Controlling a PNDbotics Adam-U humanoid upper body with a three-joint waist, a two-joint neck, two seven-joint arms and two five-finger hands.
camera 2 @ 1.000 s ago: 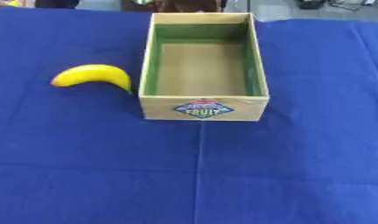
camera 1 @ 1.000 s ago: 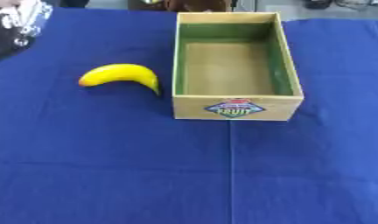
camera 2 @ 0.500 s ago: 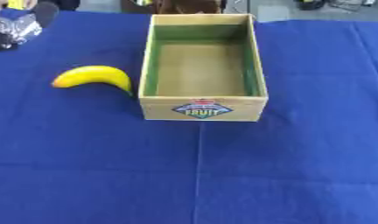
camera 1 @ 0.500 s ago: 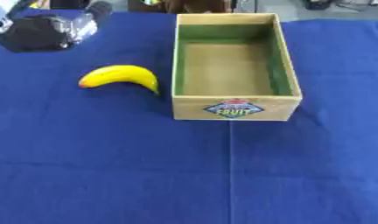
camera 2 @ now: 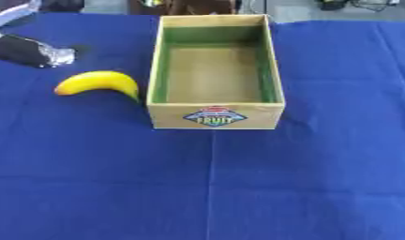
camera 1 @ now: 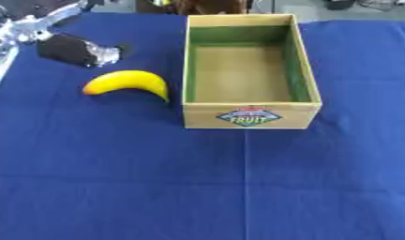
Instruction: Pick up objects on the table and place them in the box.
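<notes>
Left eye view: banana (camera 1: 128, 83) lying on blue tablecloth (camera 1: 116, 178), just left of cardboard box (camera 1: 248, 115) w/ green inner walls & "FRUIT" label on front (box empty). Left hand (camera 1: 74, 50) up-left of banana, near but apart; fingers open or closed: cannot tell. Right eye view: same layout, hand mostly cut off at left edge, finger state not visible there.
</notes>
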